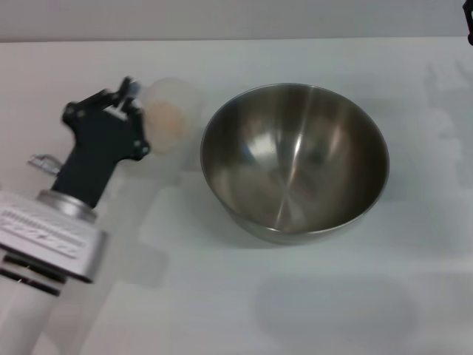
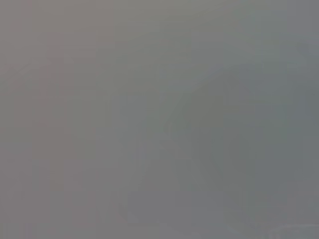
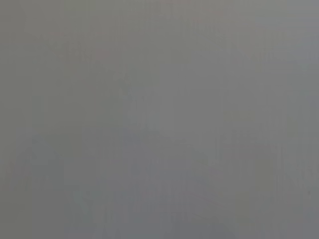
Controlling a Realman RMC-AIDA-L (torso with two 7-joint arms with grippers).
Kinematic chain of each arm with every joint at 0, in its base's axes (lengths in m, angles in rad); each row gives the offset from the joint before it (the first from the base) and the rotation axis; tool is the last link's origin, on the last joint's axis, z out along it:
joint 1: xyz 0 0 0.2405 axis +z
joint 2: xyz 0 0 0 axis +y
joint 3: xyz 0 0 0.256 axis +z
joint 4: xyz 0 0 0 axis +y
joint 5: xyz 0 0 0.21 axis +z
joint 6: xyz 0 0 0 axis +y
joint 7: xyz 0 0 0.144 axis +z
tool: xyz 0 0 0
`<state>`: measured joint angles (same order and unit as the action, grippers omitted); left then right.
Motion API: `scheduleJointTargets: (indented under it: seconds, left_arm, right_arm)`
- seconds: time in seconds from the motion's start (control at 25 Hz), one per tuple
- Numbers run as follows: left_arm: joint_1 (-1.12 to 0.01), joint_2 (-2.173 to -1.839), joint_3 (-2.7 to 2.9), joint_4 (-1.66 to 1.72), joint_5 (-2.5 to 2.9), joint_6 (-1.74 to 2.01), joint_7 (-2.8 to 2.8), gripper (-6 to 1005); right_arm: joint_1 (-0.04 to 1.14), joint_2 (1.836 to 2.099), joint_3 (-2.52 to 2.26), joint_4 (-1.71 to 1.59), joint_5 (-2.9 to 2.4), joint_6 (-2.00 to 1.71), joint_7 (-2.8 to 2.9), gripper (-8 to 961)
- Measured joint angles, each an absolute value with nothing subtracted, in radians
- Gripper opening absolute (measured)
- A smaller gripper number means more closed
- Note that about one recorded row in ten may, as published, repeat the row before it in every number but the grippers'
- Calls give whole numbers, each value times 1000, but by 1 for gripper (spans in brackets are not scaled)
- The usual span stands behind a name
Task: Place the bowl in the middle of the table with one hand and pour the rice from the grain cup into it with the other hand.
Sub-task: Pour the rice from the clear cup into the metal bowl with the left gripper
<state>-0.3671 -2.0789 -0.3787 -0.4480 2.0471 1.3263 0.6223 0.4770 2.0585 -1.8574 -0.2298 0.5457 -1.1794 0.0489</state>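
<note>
Bowl: mid-desk, empty. Grain cup: upright beside its rim toward the desk's left edge, grasped by left hand, rice inside. Risk: grains spilling short of the bowl. Right hand: far-right corner, state cannot tell.

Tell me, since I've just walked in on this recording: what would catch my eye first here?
The big steel bowl dominates, sitting empty near the middle of the white table. Just to its left, the left gripper is at the small grain cup, with pale rice visible inside it. Only a dark sliver of the right gripper shows at the far right corner.
</note>
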Motion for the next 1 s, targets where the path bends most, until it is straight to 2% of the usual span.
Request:
scheduleJointTargets:
  seconds: [0.4,1.0]
  left_arm:
    - [-437,-2080,-371,-476,2215,1316,1245,35]
    - [-459,-2080,-373,-492,2429,1256,1884,36]
  right_arm:
    - [480,2060,-1858,-230,546,-1184,48,524]
    - [502,2054,-1858,-226,546,-1184,47,523]
